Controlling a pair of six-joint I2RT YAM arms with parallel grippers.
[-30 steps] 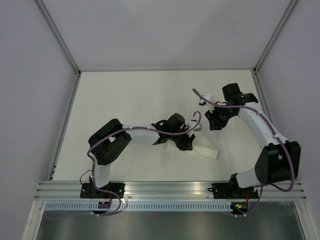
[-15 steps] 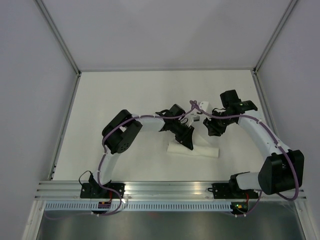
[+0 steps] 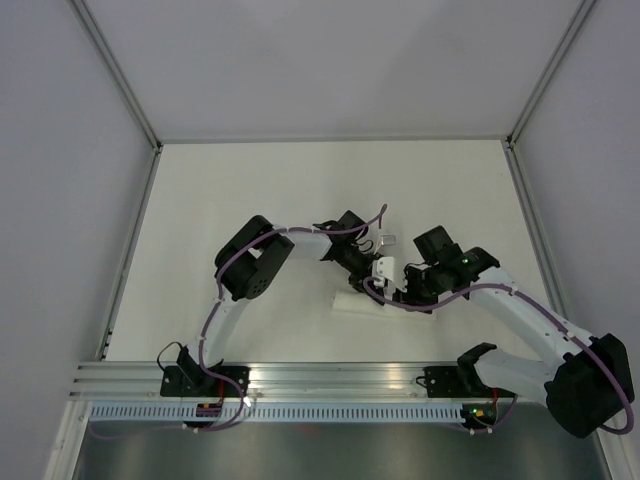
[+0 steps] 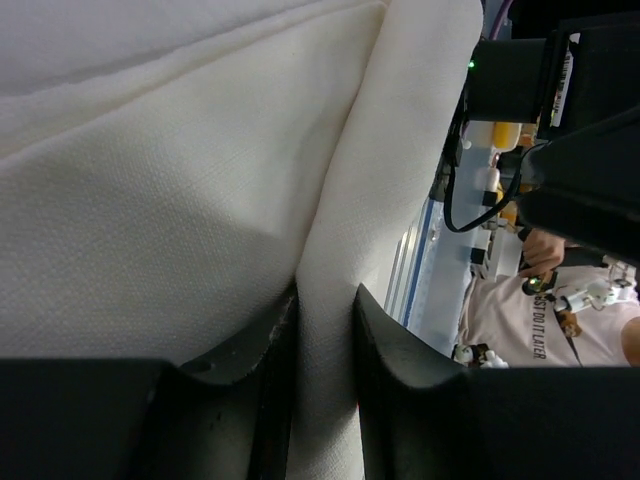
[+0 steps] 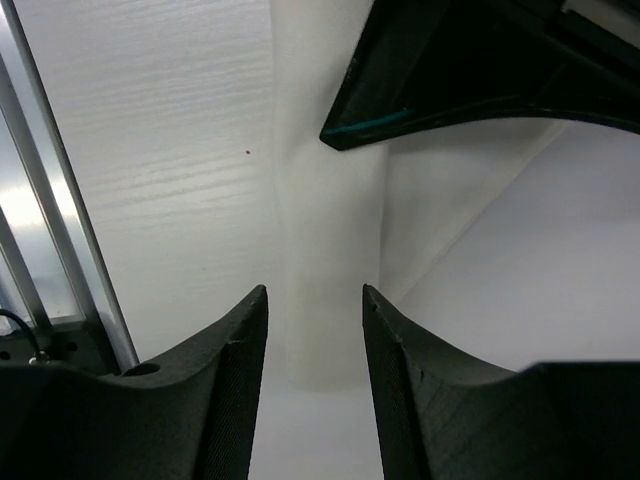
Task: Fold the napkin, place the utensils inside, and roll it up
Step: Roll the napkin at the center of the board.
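We log left pincer clenched on a napkin fold; right pincer, at its 4 o'clock, released, fingers apart.

The rolled napkin lay on the white table, towards its near edge. The left gripper pointed mostly sideways at the roll's middle. The right gripper sat just beside it, over the same roll. The left one gripped the napkin; the right one did not. Purple cables ran along both arms.
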